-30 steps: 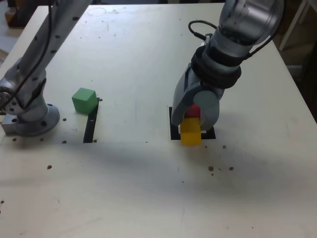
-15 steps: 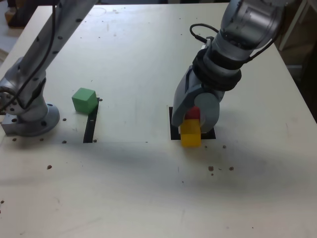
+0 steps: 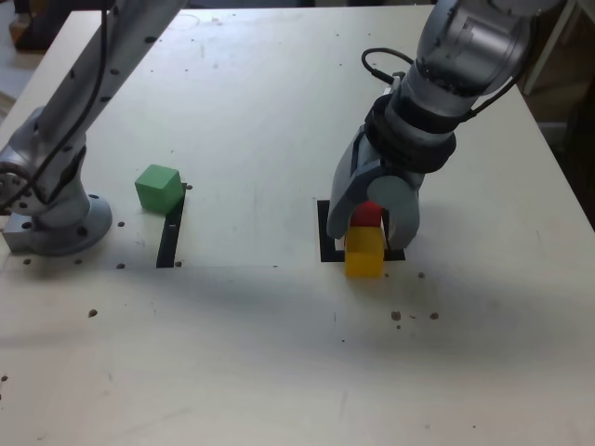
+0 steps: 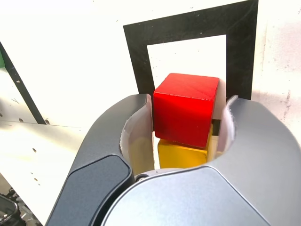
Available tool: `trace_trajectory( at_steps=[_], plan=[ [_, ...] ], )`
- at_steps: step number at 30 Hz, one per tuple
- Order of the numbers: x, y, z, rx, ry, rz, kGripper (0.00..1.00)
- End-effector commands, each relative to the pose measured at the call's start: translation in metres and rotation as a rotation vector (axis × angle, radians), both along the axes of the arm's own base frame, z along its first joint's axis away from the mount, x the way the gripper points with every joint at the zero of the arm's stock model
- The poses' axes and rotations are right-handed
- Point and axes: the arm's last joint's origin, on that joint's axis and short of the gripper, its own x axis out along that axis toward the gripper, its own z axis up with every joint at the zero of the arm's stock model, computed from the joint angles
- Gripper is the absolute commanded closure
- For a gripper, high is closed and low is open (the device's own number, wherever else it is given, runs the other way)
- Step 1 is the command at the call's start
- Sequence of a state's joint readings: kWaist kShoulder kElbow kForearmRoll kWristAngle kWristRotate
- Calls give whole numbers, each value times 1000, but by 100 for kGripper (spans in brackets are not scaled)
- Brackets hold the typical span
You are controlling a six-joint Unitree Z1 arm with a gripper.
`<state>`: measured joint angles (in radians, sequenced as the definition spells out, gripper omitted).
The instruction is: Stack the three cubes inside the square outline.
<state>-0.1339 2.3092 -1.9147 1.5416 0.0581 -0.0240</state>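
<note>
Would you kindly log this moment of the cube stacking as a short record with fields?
red cube: on the table, right behind the yellow cube
position of the pair: over the square outline, toward its near edge in the exterior view
green cube: alone on the table, beside the thin black slot, at the exterior view's left
end effector: straddling the red cube, jaws parted, small gaps at both sides
remaining: red and green cubes not yet stacked

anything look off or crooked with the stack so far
Yes. The red cube stands behind the yellow cube, not on it, a little twisted and offset, its edges not flush. The green cube lies apart beside the thin black slot.
</note>
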Motion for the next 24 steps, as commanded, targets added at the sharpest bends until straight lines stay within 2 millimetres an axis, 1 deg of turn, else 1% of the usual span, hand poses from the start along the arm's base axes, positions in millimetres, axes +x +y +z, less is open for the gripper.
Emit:
trace_trajectory(
  at_steps=[1, 7, 11, 15, 20, 24],
  plan=[
    [-1, 1, 5, 2, -8, 0, 1],
    [-9, -4, 23, 6, -44, -12, 1],
    [-20, -13, 40, 3, -73, -22, 1],
    [-28, -26, 50, -9, -89, -26, 0],
    [-30, -40, 52, -24, -97, -21, 0],
    [-28, -44, 44, -29, -78, -4, 1]
  ],
)
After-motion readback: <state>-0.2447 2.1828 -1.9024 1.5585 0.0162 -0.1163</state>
